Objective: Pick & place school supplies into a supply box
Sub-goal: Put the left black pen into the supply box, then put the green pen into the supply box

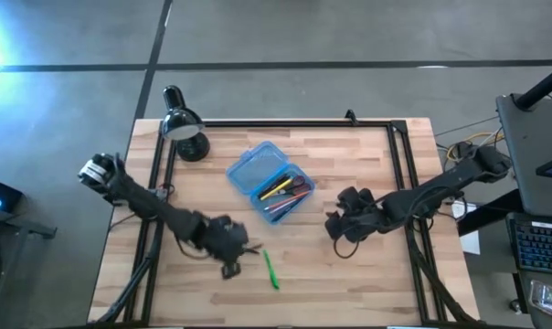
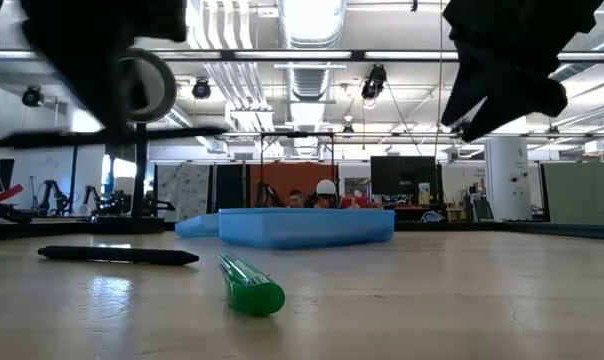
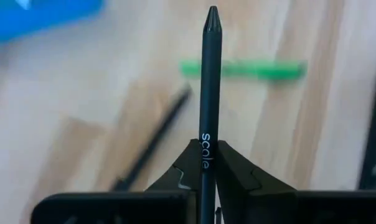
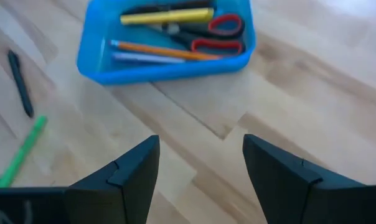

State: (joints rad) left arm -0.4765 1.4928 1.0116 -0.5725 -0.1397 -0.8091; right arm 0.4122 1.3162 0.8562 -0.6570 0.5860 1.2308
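My left gripper (image 3: 203, 177) is shut on a dark pencil (image 3: 210, 81) and hovers over the table's near-left part (image 1: 226, 242). A second dark pen (image 2: 117, 255) and a green pen (image 1: 270, 270) lie flat on the wood next to it. The blue supply box (image 1: 270, 181) sits open mid-table; one half holds a yellow pen (image 4: 166, 17), an orange pencil (image 4: 157, 50) and red-handled scissors (image 4: 216, 34). My right gripper (image 4: 200, 168) is open, above the table to the right of the box (image 1: 349, 219). My left gripper pinches the dark pencil's shaft (image 3: 205, 158) between its two fingers, at the printed word. The pencil runs across the fingers, and its ends stick out to either side of them. It is lifted clear of the table.
A black desk lamp (image 1: 185, 128) stands at the far-left corner. Black frame rails (image 1: 404, 174) run along the table's far, left and right sides. Bare wood lies between the box and the near edge, apart from the two loose pens.
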